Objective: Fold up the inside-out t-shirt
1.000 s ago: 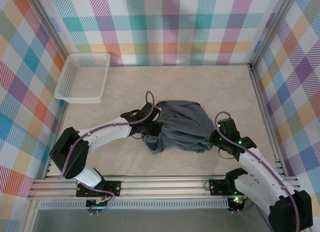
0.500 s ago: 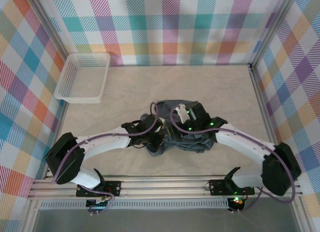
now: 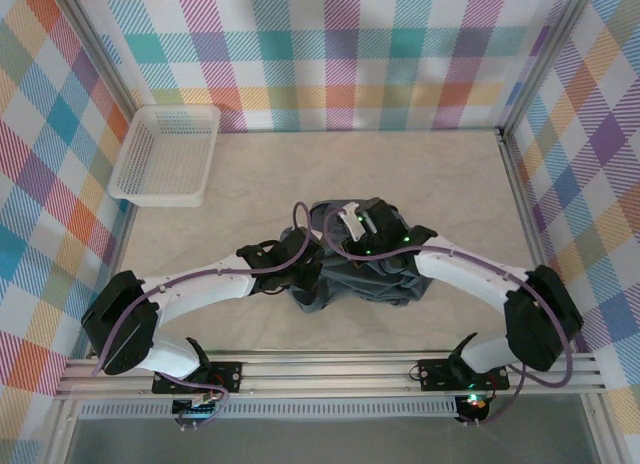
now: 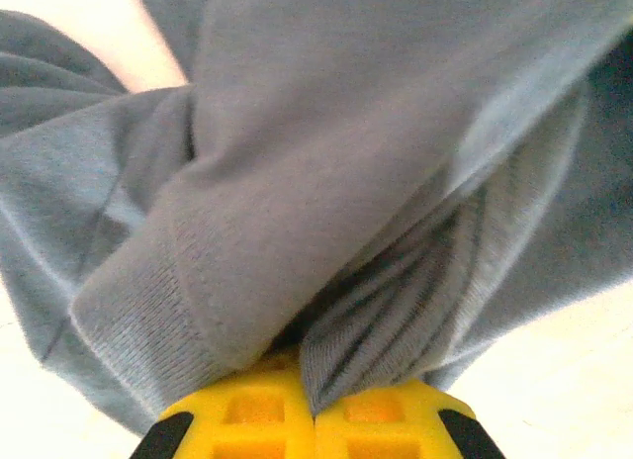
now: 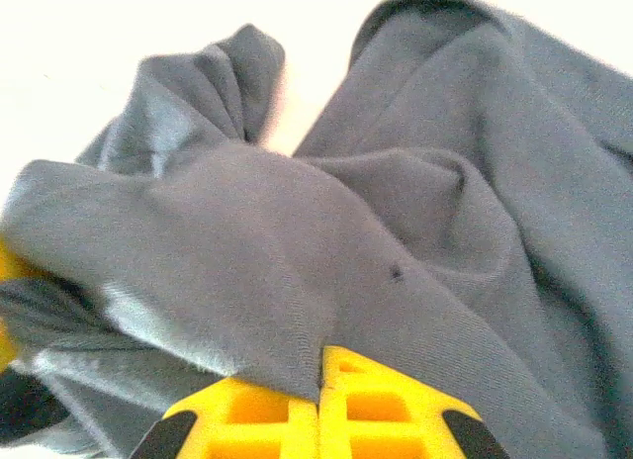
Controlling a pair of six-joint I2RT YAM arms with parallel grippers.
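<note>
Beige table [image 3: 440,174]: carries 1 garment; basket [image 3: 165,154] sits at the far left corner, well apart.
Shirt [image 3: 350,282]: bunched grey heap at mid-table, near the arm bases, not yet flat; it runs longer left to right than front to back.
Reach: left arm [image 3: 200,282] comes in from the left and right arm [image 3: 470,274] from the right; both claws' fingertips are over the heap's left half.
Left claw [image 4: 315,419]: closed, pinching a ribbed hem fold; cloth fans away ahead of it.
Right claw [image 5: 321,385]: closed, with a fold running into the seam between its pads.
Key relation: the 2 grips sit near each other on the left half, so most cloth lies toward the right arm's side. Spreading it likely means drawing the claws apart along the long axis.
</note>
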